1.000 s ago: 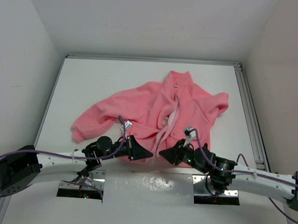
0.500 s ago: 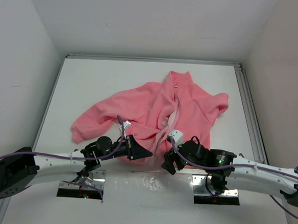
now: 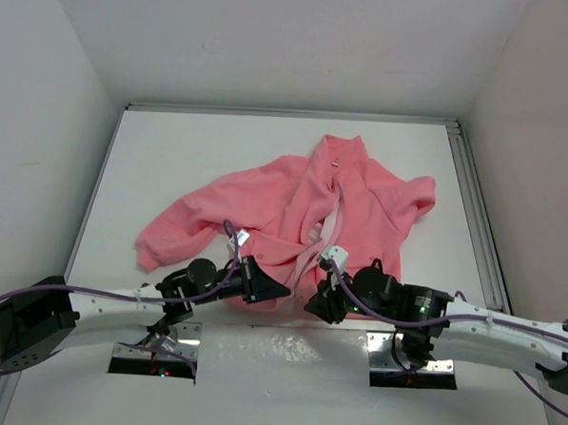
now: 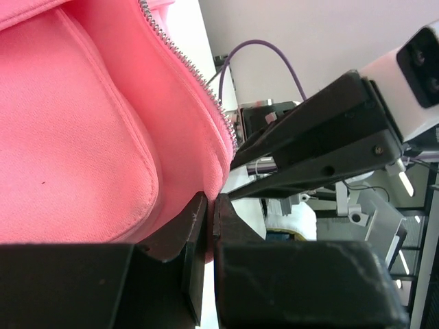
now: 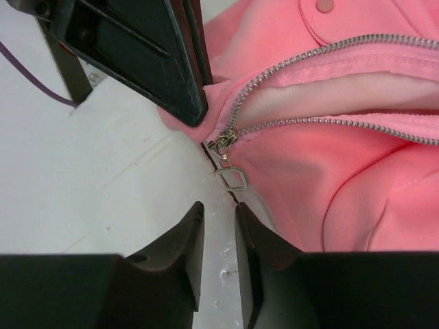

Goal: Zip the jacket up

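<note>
The salmon-pink jacket [image 3: 361, 193] lies spread on the white table, its pale zipper [image 3: 334, 210] open down the front. My left gripper [image 3: 278, 293] is shut on the jacket's bottom hem beside the zipper's lower end; in the left wrist view the pink fabric [image 4: 68, 137] is pinched between its jaws [image 4: 210, 202]. My right gripper [image 3: 315, 305] sits just right of it, jaws narrowly open and empty [image 5: 218, 209]. The metal zipper pull [image 5: 232, 178] hangs from the slider [image 5: 223, 142] just ahead of its fingertips, not touching. The left gripper's fingers [image 5: 158, 55] show above it.
The white table [image 3: 172, 159] is boxed in by white walls at the back and both sides. A metal rail [image 3: 474, 213] runs along its right edge. Purple cables trail over both arms. Metal mounting plates [image 3: 152, 358] sit at the near edge.
My right wrist has turned and the gripper has shifted slightly nearer, now pointing at the zipper pull. The left gripper has stayed shut on the hem.
</note>
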`<action>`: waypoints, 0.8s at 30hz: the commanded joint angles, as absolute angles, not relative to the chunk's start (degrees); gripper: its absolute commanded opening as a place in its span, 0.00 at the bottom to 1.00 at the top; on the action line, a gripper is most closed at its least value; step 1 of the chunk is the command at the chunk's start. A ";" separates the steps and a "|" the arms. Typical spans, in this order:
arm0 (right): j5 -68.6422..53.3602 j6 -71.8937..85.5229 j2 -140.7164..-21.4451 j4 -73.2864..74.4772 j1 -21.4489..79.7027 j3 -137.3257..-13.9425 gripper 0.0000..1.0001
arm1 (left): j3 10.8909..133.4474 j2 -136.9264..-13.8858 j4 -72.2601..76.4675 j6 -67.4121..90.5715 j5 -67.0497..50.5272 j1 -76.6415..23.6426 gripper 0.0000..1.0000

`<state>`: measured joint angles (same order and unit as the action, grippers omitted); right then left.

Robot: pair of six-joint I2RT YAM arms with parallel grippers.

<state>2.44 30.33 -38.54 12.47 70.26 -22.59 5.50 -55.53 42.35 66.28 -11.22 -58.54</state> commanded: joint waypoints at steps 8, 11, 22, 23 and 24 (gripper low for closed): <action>7.38 28.57 -47.80 9.49 72.42 -26.72 0.49 | 6.85 -55.90 44.39 68.73 -9.49 -59.15 0.00; 8.35 28.48 -48.86 8.70 72.69 -27.07 0.49 | 6.86 -55.99 44.03 68.47 -9.49 -59.15 0.00; 10.37 27.95 -51.33 6.77 72.95 -27.86 0.49 | 6.33 -57.13 45.79 68.90 -10.46 -59.15 0.00; 10.28 27.95 -51.59 6.77 72.95 -28.12 0.49 | 6.07 -57.22 46.05 69.25 -10.55 -59.15 0.00; 10.28 27.86 -51.77 6.77 72.86 -28.21 0.49 | 5.80 -57.13 46.40 69.52 -10.81 -59.15 0.00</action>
